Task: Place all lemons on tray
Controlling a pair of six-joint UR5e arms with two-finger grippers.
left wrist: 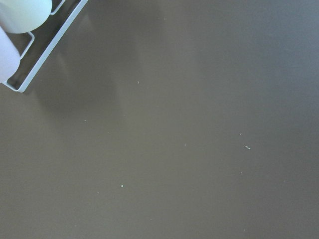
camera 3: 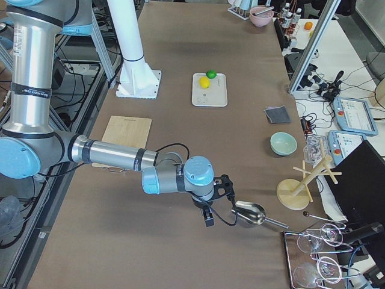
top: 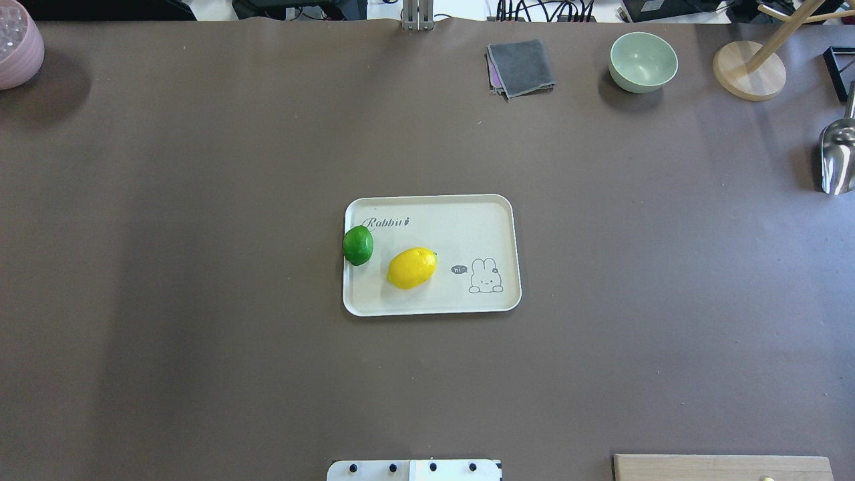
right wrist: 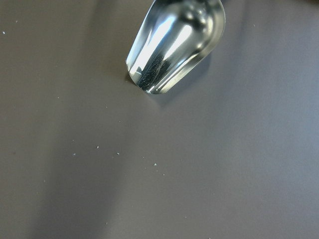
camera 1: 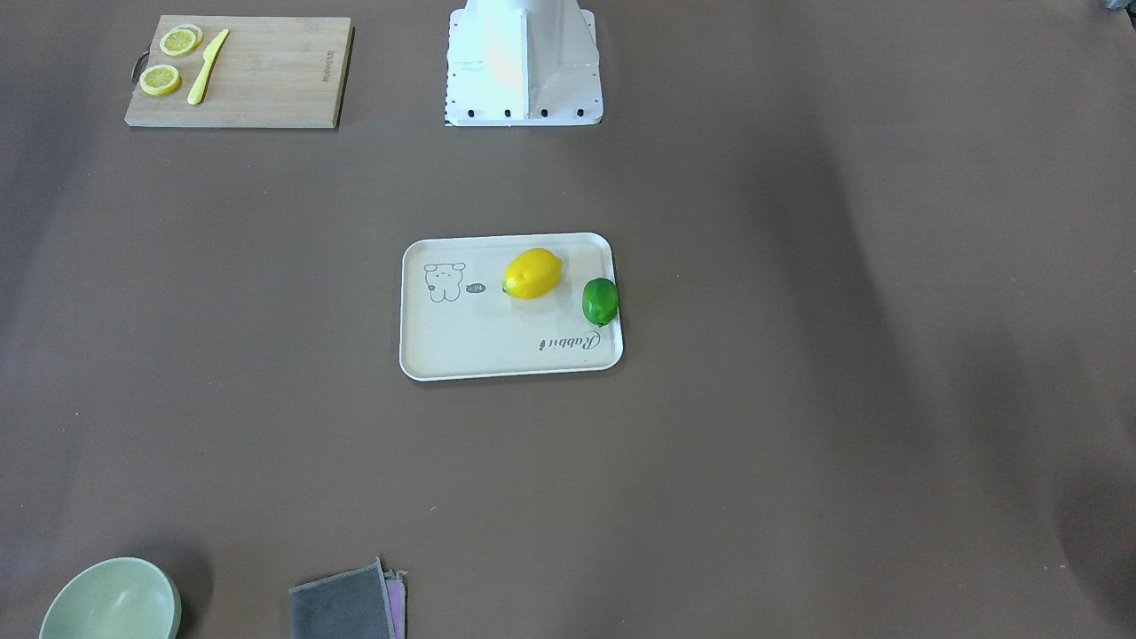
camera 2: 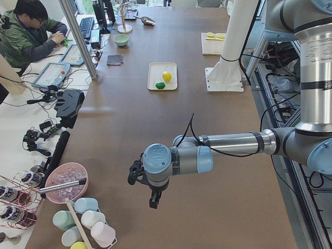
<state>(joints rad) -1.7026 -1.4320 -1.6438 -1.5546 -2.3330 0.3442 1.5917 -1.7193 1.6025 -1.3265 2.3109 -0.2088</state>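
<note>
The cream-white tray [top: 441,227] lies at the table's middle; it also shows in the front view [camera 1: 497,346]. The yellow lemon [top: 411,268] [camera 1: 532,272] lies inside it. The green lemon [top: 358,245] [camera 1: 600,301] rests at the tray's edge on the robot's left, over the rim. My left gripper [camera 2: 136,175] hangs over bare table far to the left of the tray; I cannot tell whether it is open or shut. My right gripper [camera 3: 227,188] hangs far to the right next to a metal scoop [camera 3: 249,213]; I cannot tell its state either.
A wooden cutting board [camera 1: 266,80] with lemon slices and a yellow knife lies by the robot's base [camera 1: 524,80]. A green bowl [top: 642,61], grey cloth [top: 521,67], wooden stand [top: 748,70] and pink bowl [top: 17,47] stand along the far edge.
</note>
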